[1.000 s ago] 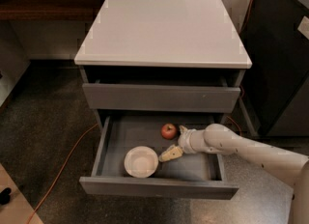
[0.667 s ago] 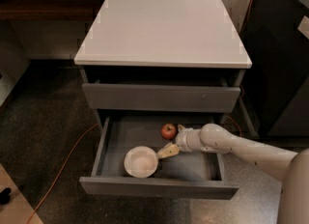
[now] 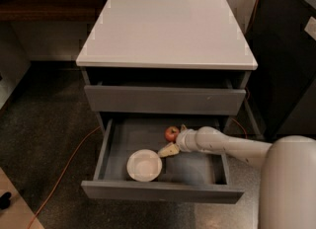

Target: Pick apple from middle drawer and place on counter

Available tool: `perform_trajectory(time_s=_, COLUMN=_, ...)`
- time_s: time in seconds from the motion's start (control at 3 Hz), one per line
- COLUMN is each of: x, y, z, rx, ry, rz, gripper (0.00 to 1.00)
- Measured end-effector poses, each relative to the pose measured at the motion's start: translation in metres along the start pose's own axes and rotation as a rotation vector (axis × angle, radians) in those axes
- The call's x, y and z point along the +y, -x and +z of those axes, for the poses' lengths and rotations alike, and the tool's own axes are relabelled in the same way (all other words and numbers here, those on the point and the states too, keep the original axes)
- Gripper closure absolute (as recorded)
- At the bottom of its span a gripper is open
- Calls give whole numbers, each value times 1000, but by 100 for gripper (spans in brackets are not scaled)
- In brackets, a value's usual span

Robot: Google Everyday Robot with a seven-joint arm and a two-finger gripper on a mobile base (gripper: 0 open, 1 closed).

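Gripper (image 3: 174, 139) down in the open middle drawer (image 3: 158, 191), right at the apple (image 3: 171, 133).
My arm (image 3: 232, 146) reaches in from the rt side, w/ the gripper low over the drawer floor. Jaws are spread wide, one tip toward the back of the drawer, the other toward the front. Apple sits on the drawer floor near back-centre and looks to be betw. the jaws, but I can't tell if either one touches it. White bowl (image 3: 144, 165) is in the same drawer, front-left of the apple, just beside the nearer jaw tip. Pale desk (image 3: 168, 30) tops the cabinet, well above the apple.
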State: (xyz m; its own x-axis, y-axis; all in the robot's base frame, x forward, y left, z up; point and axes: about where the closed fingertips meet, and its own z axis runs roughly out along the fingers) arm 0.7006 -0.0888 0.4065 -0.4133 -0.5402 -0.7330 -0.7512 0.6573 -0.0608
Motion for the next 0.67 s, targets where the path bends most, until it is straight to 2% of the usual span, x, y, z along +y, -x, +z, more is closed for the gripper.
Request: perform_trajectory(time_s=0.67, x=-26, y=-4, z=22, rx=-34, ry=-35, rz=35, gripper=0)
